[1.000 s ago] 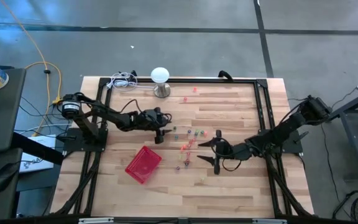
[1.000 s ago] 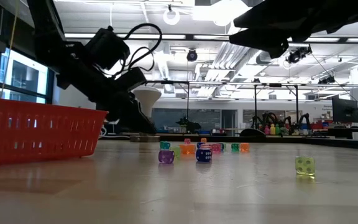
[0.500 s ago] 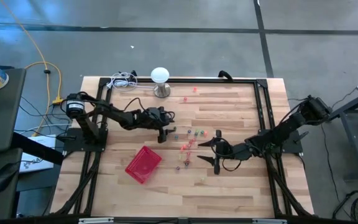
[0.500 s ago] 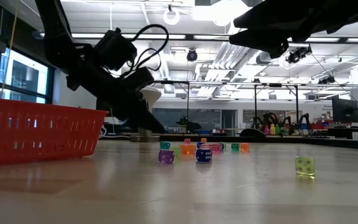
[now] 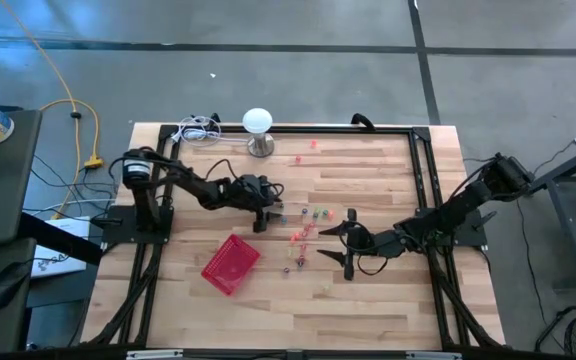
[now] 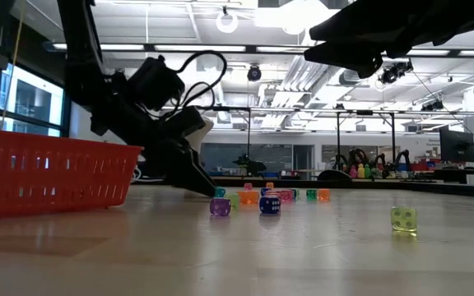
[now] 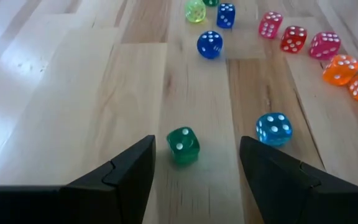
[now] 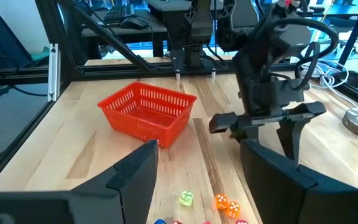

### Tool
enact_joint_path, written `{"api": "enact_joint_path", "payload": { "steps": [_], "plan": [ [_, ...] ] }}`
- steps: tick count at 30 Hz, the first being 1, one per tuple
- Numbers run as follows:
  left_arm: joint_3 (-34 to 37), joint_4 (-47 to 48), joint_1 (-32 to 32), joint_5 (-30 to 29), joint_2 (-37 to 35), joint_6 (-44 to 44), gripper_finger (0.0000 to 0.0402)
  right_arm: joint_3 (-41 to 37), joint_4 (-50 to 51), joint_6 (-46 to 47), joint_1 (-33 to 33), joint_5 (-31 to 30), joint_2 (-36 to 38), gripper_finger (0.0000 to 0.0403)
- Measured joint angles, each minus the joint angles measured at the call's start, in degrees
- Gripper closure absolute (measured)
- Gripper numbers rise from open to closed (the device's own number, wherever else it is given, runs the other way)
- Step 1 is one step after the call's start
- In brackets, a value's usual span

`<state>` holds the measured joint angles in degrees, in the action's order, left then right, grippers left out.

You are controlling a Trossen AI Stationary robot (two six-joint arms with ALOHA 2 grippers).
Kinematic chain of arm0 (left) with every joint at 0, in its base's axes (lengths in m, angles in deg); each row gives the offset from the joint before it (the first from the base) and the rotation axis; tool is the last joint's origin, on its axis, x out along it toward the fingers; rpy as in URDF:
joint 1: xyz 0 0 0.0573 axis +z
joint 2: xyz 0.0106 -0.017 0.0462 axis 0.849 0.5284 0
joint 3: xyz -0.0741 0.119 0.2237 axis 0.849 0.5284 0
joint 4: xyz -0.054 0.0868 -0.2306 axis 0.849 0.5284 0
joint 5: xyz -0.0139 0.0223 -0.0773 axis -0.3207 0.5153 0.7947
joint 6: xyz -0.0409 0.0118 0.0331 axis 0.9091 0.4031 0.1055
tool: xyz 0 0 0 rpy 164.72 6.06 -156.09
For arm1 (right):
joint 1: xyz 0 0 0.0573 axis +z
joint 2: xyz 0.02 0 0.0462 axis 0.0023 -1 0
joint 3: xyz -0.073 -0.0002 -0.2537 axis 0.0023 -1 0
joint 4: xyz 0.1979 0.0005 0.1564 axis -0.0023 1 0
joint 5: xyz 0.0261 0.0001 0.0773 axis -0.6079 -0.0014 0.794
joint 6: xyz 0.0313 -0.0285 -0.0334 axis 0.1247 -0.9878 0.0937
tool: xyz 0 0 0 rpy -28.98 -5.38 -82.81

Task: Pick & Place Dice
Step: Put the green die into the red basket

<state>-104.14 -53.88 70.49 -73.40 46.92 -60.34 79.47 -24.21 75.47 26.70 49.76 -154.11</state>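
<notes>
Now left pincer [image 7: 194, 165] part open, green die [image 7: 183, 145] just ahead, two-pip face up

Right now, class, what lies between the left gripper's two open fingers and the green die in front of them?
Only bare wooden table. In the left wrist view, the left gripper is open, with the green die just ahead of the gap between its fingers, untouched.

We see the tiny translucent plastic dice [image 5: 303, 232] scattered loose across the middle of the wooden tabletop, none stacked. A small green die [image 7: 183, 145] sits flat, with a light blue die [image 7: 273, 129] near it. Farther along lie two dark blue dice [image 7: 210, 45], a yellow-green one [image 7: 195, 11], then pink, red and orange ones in a curving row [image 7: 324, 50]. One yellow-green die [image 6: 403, 219] rests apart.
</notes>
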Motion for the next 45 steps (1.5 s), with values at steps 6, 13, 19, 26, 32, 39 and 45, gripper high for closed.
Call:
{"api": "enact_joint_path", "payload": {
  "steps": [6, 13, 19, 26, 32, 39, 45],
  "plan": [
    [0.0, 0.3, 0.6, 0.3, 0.1, 0.0, 0.0190, 0.0, 0.0, 0.0, 0.0, 0.0, 0.0, 0.0184],
    [0.0, -1.6, 0.6, -2.1, 0.3, -0.1, 0.0242, 0.0, 0.0, -0.5, -0.1, 0.0, 0.0, 0.0184],
    [0.0, -1.9, 0.6, -3.8, 0.3, -0.2, 0.0262, 0.0, 0.1, -0.1, -0.8, 0.0, 0.0, 0.0184],
    [0.1, -2.6, 0.6, -3.7, 1.0, -0.1, 0.0272, 0.0, 0.4, 0.0, -0.7, 0.0, 0.0, 0.0184],
    [0.0, -5.9, 0.6, -3.4, 3.8, 0.2, 0.0307, 0.0, 0.4, 0.0, -0.7, 0.0, 0.0, 0.0184],
    [0.0, -6.9, 0.6, -3.5, 4.4, 0.3, 0.0338, 0.0, 0.5, 0.0, -0.7, 0.0, 0.0, 0.0184],
    [-0.1, -5.5, 0.6, -3.8, 3.3, -0.3, 0.0341, 0.0, 0.7, -0.1, -0.7, 0.0, 0.0, 0.0184]
  ]
}}
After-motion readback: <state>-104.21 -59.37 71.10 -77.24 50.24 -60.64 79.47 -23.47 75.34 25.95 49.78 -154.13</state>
